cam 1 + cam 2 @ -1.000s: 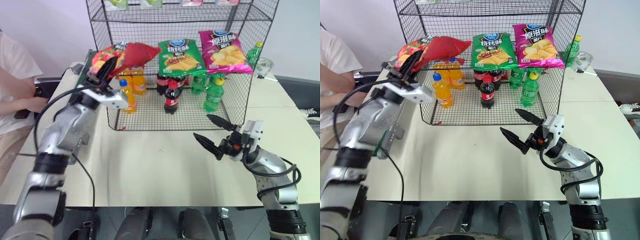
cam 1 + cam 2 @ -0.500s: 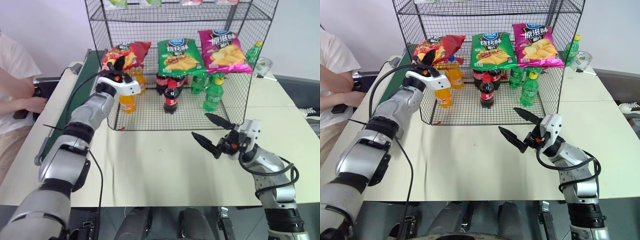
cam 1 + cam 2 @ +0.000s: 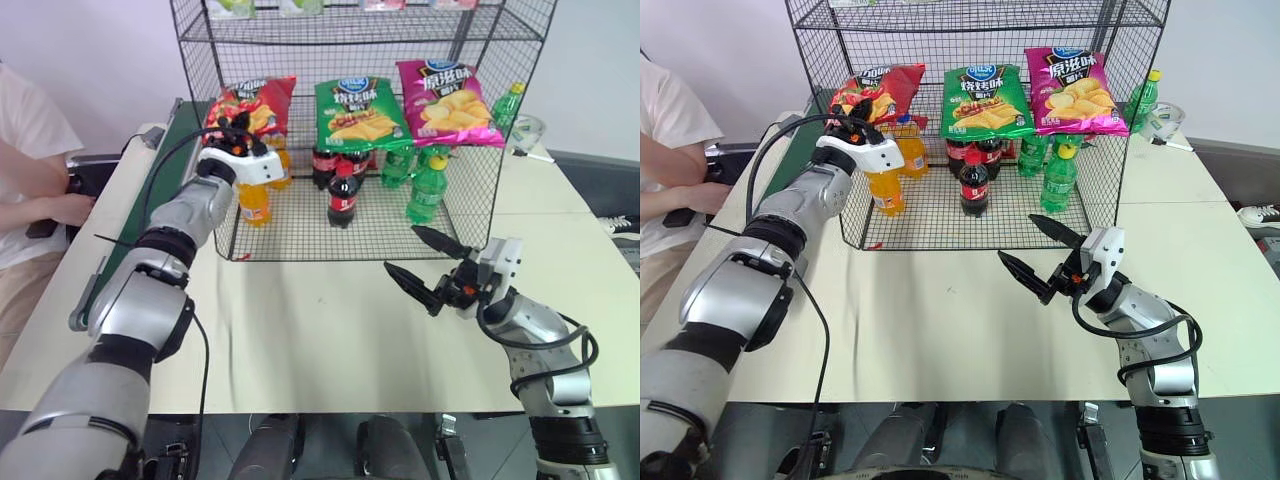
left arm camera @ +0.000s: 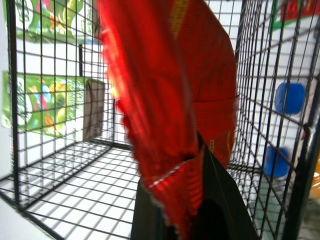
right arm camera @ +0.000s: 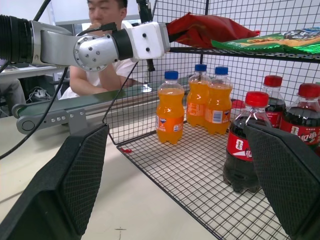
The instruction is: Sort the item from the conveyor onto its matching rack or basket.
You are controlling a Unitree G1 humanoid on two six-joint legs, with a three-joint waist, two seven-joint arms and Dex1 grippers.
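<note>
On the middle grid shelf of the tall black wire-mesh rack [image 3: 470, 40], at its left end, the red crinkly chip bag [image 3: 248, 103] lay with its glossy foil creased. The left gripper [image 3: 232, 128] was clamped on the bag's lower edge; in the left wrist view the black fingers [image 4: 220, 200] pinched the crumpled red foil. That arm stretched forward and upward, its silver jointed shell reaching from the table [image 3: 300, 340] into the rack. Beside the red bag lay a green chip bag [image 3: 362, 112] and a pink chip bag [image 3: 447, 102], both flat and shiny. Beneath them stood orange soda bottles [image 3: 256, 195], cola bottles [image 3: 343, 195] and green bottles [image 3: 427, 190]. The dark green conveyor [image 3: 125, 225] ran along the table's left side. The right gripper [image 3: 428, 265] hovered over the cream tabletop, its ribbed black fingers spread wide and holding nothing.
</note>
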